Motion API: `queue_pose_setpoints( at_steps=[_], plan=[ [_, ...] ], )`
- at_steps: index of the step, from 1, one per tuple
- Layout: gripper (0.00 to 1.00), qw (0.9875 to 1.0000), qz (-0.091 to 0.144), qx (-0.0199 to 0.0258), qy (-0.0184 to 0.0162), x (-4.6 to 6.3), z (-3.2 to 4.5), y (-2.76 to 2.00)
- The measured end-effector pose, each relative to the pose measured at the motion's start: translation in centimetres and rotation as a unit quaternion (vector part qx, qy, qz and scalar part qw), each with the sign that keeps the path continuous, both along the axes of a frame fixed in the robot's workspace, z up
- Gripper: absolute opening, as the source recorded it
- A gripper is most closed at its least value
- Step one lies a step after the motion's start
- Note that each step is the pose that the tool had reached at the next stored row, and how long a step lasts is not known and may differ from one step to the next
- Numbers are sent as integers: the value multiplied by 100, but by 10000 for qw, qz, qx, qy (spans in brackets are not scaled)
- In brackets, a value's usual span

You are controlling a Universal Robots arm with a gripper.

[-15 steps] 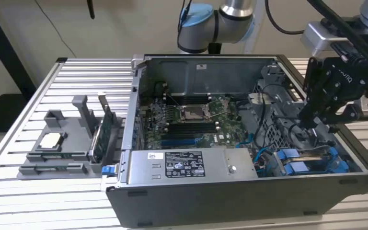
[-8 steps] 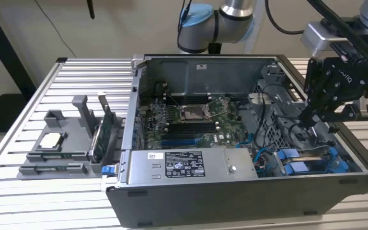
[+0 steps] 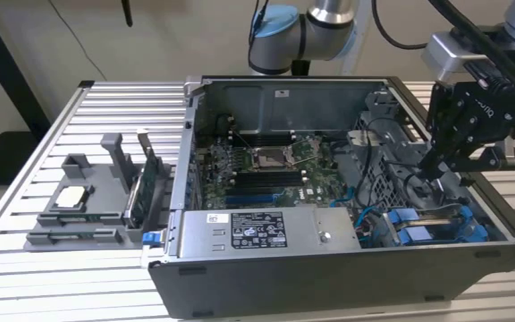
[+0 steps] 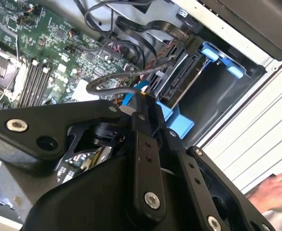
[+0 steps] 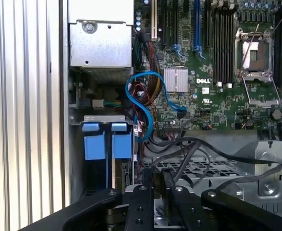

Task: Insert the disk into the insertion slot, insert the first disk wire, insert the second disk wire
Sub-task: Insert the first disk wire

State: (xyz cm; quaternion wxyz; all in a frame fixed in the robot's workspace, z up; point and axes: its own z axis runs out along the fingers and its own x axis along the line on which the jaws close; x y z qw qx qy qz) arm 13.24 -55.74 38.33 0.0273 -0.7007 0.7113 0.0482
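Second wrist view: the gripper point(image 4: 140, 96) looks pinched on a grey wire point(image 4: 107, 83), just beside the disk point(image 4: 178, 120), which sits in its slot point(image 4: 205, 98). Best to square the plug with the disk's socket, press straight, and avoid snagging the loose cables point(image 4: 131, 24).

A robotics lab or workshop: an open computer case point(image 3: 329, 285) sits on a slatted metal tabletop point(image 3: 43, 275), with a robot arm point(image 3: 304, 30) standing behind it.

two blue carriers point(image 5: 93, 144) point(image 5: 122, 143), one power-supply box point(image 5: 101, 48), one motherboard point(image 5: 217, 96), one hand point(image 4: 274, 190)
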Motion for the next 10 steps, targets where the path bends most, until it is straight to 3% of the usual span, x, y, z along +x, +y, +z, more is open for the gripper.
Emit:
queue_pose_setpoints(
  at_steps=[10],
  plan=[
    [19,10000,0,-10,0,55,-53,-14]
  ],
)
